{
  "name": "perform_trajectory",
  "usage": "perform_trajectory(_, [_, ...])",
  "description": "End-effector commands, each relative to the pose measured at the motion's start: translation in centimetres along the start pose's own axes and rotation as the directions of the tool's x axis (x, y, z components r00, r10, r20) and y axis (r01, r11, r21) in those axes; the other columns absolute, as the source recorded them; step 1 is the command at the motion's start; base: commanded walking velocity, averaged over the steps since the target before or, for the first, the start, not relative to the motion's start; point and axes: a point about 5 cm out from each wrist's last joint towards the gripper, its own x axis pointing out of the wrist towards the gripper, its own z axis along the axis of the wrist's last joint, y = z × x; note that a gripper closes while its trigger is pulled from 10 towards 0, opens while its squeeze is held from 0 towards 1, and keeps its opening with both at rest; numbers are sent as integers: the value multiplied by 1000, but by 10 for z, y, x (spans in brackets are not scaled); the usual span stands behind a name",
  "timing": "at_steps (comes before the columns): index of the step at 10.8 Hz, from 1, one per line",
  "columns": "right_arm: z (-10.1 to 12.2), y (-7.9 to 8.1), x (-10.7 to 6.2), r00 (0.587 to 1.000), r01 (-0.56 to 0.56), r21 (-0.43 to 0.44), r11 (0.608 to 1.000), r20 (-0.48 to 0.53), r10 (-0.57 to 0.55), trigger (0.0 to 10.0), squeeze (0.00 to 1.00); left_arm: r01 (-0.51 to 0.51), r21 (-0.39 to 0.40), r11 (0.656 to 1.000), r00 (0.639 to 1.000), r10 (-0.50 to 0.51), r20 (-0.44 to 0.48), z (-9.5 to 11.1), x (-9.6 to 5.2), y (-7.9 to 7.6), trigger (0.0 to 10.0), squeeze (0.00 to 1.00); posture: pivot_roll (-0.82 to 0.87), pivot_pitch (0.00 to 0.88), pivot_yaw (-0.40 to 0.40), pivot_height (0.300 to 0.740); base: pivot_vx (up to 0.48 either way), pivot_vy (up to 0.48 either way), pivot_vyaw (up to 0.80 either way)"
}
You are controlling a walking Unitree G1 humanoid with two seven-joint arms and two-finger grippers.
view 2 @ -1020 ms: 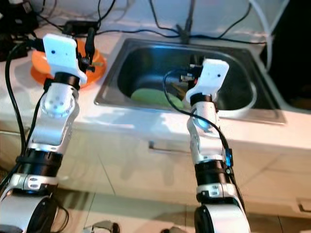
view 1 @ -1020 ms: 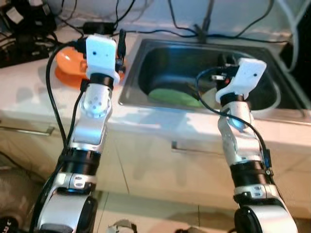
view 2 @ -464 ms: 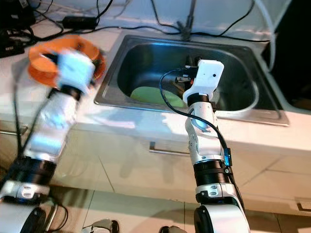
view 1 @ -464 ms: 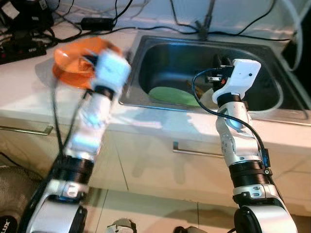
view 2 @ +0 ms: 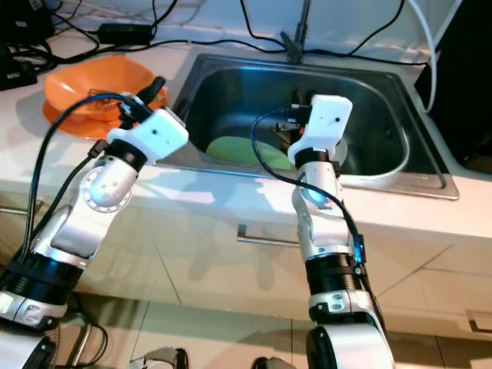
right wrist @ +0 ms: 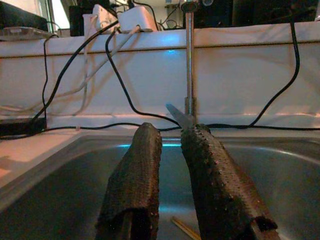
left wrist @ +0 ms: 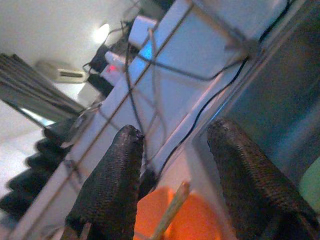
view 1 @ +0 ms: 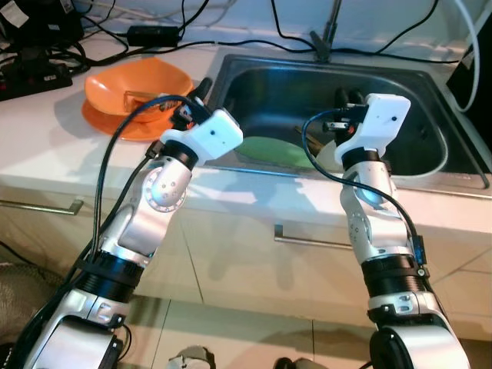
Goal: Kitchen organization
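Note:
An orange bowl (view 1: pixel 138 81) sits on an orange plate (view 1: pixel 115 124) on the counter left of the sink (view 1: pixel 254 73). A thin wooden stick (left wrist: pixel 170 212) lies in the bowl. My left gripper (view 1: pixel 192 98) hovers open over the bowl's right rim beside the sink's left edge, with nothing between its fingers (left wrist: pixel 112 185). A green plate (view 1: pixel 273 151) lies on the sink bottom next to a white dish (view 1: pixel 327 156). Above them, my right gripper (view 1: pixel 344 98) hangs shut and empty, pointing at the faucet (right wrist: pixel 189 60). A chopstick (right wrist: pixel 186 228) lies on the sink floor below it.
Black cables (view 1: pixel 231 46) run along the counter's back edge and a power strip (view 1: pixel 31 77) lies at the far left. Cabinet fronts with metal handles (view 1: pixel 307 240) are below the counter. A white hose (view 1: pixel 442 157) curves along the sink's right side.
My left arm has swung down and to the right, from upright above the orange bowl to leaning toward the sink's left edge. The right arm has barely moved.

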Motion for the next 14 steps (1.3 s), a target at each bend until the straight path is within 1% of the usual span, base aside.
perform_trajectory(1, [0, 0, 0, 1000, -4, 7, 1000, -4, 4, 10000, 0, -16, 73, 997, 1000, 17, -23, 0, 3, 3, 10000, 0, 111, 86, -22, 740, 0, 0, 0])
perform_trajectory(2, [1, -1, 1, 1000, -5, 6, 1000, -2, 5, 10000, 0, -22, 98, 995, 997, 30, -76, -6, 10, 2, 10000, 0, 107, 82, -25, 740, 0, 0, 0])
perform_trajectory(3, [2, -1, 1, 1000, -5, 4, 1000, 0, 5, 10000, 0, -7, 117, 993, 995, 18, -98, -10, 15, -1, 10000, 0, 104, 80, -25, 740, 0, 0, 0])
perform_trajectory(6, [2, -1, 1, 1000, 0, 3, 1000, 3, 0, 10000, 0, 33, 136, 990, 990, -14, -141, -19, 29, -8, 10000, 0, 92, 81, -18, 740, 0, 0, 0])
perform_trajectory(7, [3, -3, 1, 1000, 5, 2, 1000, 5, -5, 10000, 0, 48, 150, 988, 987, -23, -161, -22, 37, -9, 10000, 0, 84, 82, -16, 740, 0, 0, 0])
perform_trajectory(9, [4, -6, 1, 1000, 16, -3, 1000, 8, -16, 10000, 0, 51, 179, 983, 983, -18, -181, -23, 47, -9, 10000, 0, 75, 82, -11, 740, 0, 0, 0])
perform_trajectory(10, [4, -6, 1, 1000, 19, -4, 1000, 9, -19, 10000, 0, 43, 184, 982, 982, -8, -189, -22, 50, -8, 7922, 0, 73, 81, -10, 740, 0, 0, 0])
perform_trajectory(11, [4, -6, 1, 1000, 21, -5, 1000, 8, -21, 10000, 0, 37, 193, 981, 980, 2, -198, -22, 55, -8, 0, 0, 69, 82, -7, 740, 0, 0, 0])
perform_trajectory(14, [4, -8, 0, 1000, 25, -8, 1000, 4, -25, 10000, 0, 21, 204, 979, 978, 23, -209, -23, 59, -5, 0, 0, 72, 85, -9, 740, 0, 0, 0])
